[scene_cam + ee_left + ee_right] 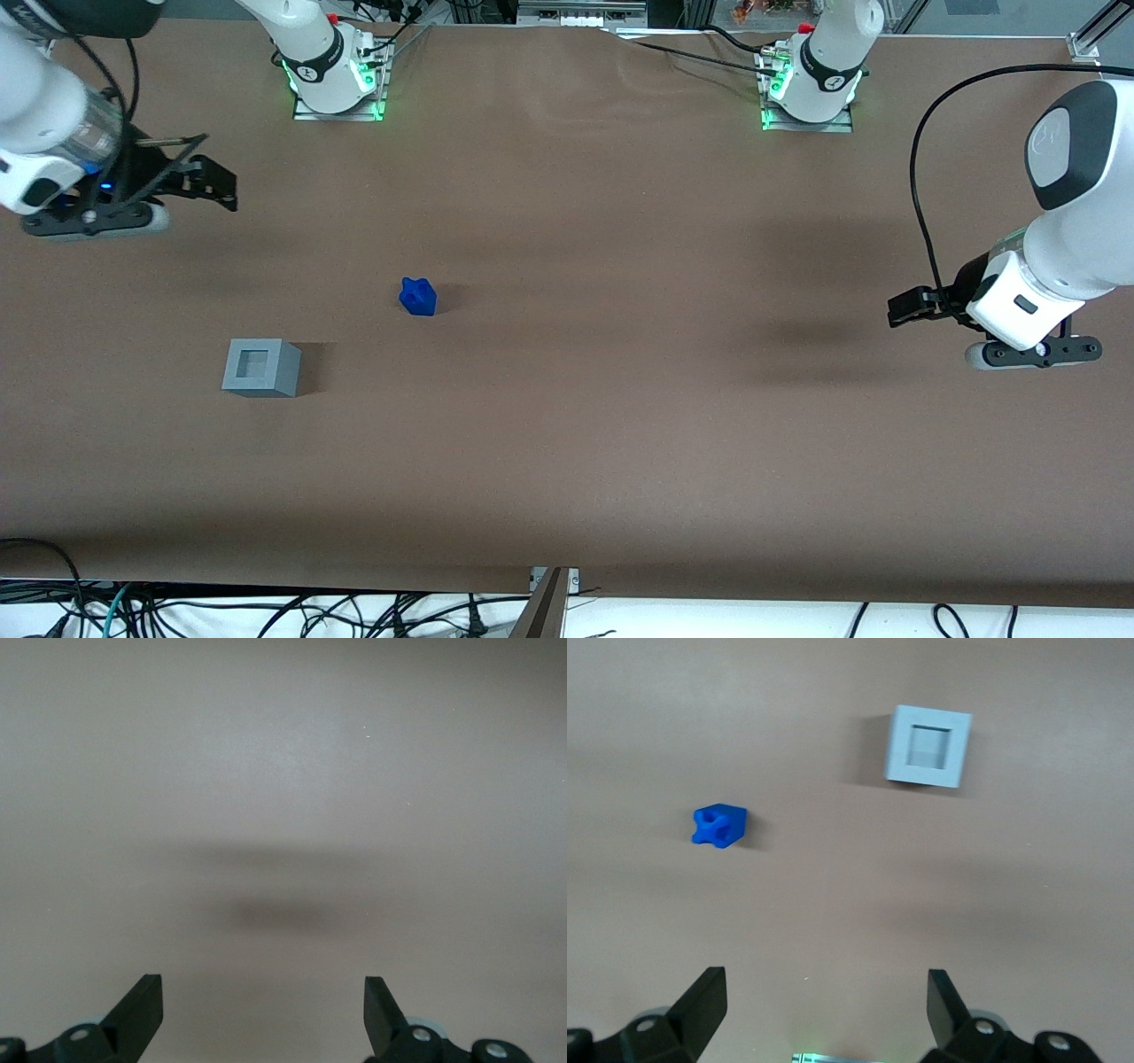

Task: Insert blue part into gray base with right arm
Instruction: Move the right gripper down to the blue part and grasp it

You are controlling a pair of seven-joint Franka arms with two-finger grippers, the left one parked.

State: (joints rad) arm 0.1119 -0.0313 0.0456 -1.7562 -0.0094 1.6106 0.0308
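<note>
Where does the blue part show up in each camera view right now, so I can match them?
Front view: the blue part lies on the brown table, farther from the camera than the gray base.
Right wrist view: blue part ahead of the open gripper, apart from it.
Left wrist view: not in it.
Shared landmark: the gray base, apart from the part.

Brown table cover (620, 204) fills scene, matte, evenly lit from above. Faint wrinkles (647, 84) in cover at 12 o'clock. Soft blurred shadows (797, 341) on cover at 3 o'clock. Green glow (376, 93) on metal mounting plate at 11 o'clock, second green glow (769, 111) at 1 o'clock. Metal framing (567, 13) along table edge at 12 o'clock. Small metal bracket (554, 578) on table edge at 6 o'clock. Tangle of black cables (266, 616) on white floor (753, 620) at 7 o'clock.
</note>
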